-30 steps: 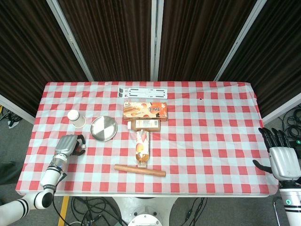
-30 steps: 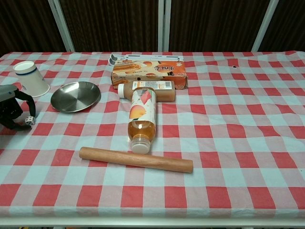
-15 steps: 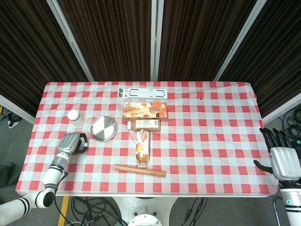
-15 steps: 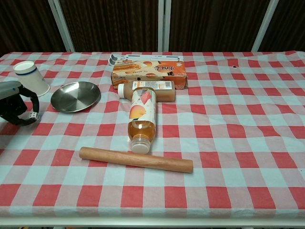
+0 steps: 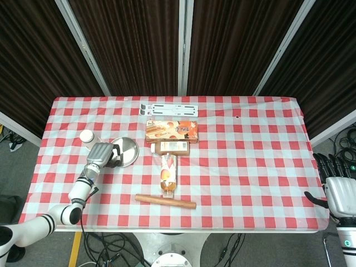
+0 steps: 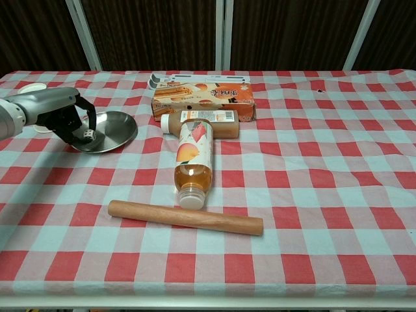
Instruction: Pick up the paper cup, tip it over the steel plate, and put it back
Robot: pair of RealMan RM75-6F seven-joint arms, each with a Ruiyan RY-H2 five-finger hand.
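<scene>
Head view: left robot hand (image 5: 102, 154) just slid up beside the paper cup (image 5: 86, 136), fingers curled round a small white die, partly over the steel plate (image 5: 127, 149).

Red-white checked tablecloth (image 5: 239, 161). Silver-grey left hand (image 6: 62, 117) with black fingers; beside it white paper cup (image 5: 86, 136) and shiny steel plate (image 6: 114, 130). Further off: orange box (image 6: 205, 99), orange bottle (image 6: 193, 156), tan wooden rolling pin (image 6: 185, 217).

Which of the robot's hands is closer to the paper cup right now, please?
Left. The left hand is just beside the paper cup, between it and the steel plate. The right hand is off the right table edge, at the opposite side.
</scene>
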